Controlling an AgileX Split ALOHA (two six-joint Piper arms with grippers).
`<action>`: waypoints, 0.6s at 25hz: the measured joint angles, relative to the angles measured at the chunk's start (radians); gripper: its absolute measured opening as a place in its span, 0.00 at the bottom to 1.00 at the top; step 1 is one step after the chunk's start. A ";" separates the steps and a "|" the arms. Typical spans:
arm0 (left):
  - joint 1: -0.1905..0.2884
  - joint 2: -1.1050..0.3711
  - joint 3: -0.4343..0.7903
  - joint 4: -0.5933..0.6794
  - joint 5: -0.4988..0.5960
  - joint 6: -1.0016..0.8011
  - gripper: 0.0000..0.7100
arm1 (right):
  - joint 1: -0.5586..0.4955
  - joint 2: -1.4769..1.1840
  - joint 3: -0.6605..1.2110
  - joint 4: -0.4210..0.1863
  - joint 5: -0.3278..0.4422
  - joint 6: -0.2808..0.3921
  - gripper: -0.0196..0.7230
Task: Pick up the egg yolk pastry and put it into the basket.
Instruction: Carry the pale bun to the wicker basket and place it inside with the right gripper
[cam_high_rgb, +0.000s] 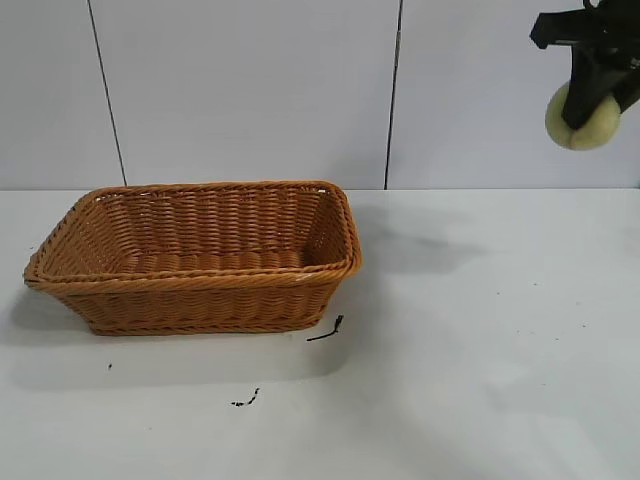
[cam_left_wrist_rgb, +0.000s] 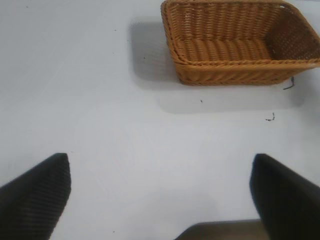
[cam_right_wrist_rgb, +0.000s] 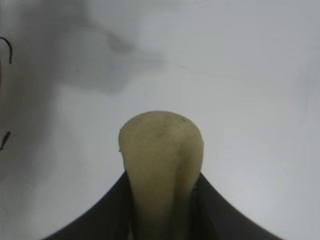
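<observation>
My right gripper is shut on the pale yellow egg yolk pastry, high above the table at the far right. In the right wrist view the pastry is squeezed between the two black fingers. The orange-brown wicker basket stands empty on the table at the left, well to the left of and below the pastry. It also shows in the left wrist view. My left gripper is open and empty over bare table, away from the basket, and out of the exterior view.
The white table carries small black marks by the basket's near right corner and further forward. A white panelled wall stands behind.
</observation>
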 joint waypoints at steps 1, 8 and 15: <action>0.000 0.000 0.000 0.000 0.000 0.000 0.98 | 0.012 0.000 -0.015 0.000 0.000 0.000 0.26; 0.000 0.000 0.000 0.000 0.000 0.000 0.98 | 0.167 0.036 -0.131 0.001 0.026 0.003 0.26; 0.000 0.000 0.000 0.000 0.000 0.000 0.98 | 0.369 0.172 -0.289 0.001 0.050 0.027 0.26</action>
